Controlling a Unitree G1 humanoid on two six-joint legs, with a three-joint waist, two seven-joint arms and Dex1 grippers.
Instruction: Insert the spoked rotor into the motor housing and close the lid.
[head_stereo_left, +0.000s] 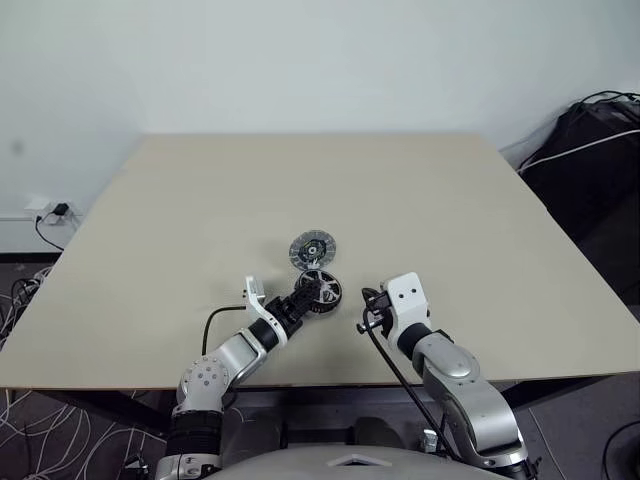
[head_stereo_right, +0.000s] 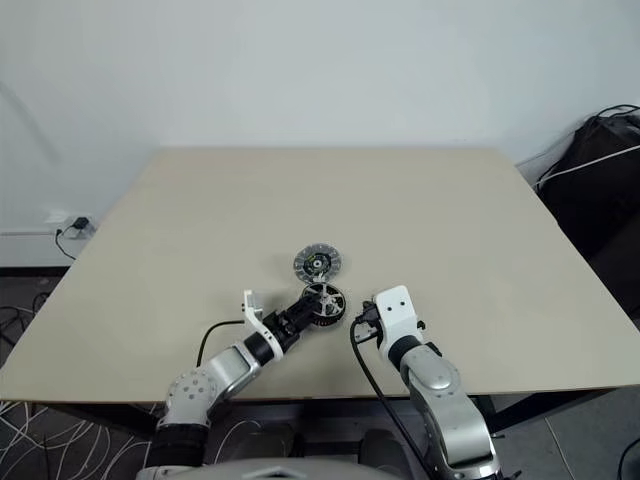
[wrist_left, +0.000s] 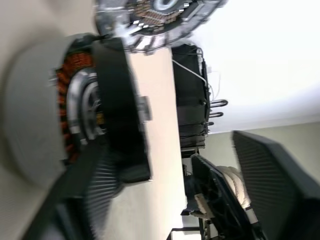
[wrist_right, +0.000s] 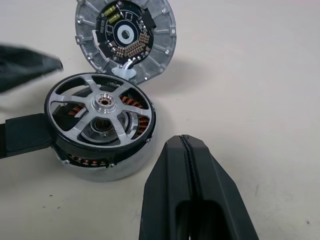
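I find step 1 of 2 not yet done as far as I can judge: the spoked rotor sits raised on top of the motor housing, its silver spokes uppermost and copper windings visible through the gaps. It is not fully seated; it looks slightly tilted in the right wrist view. Step 2 remains: the lid lies on the table just on the far side of the housing, inner face up, its near edge touching or overlapping the housing rim. The left gripper is spread, 1 finger against the housing's left side and the other clear of it, so nothing is grasped. The right gripper is clenched on nothing, near and to the right of the housing, not touching
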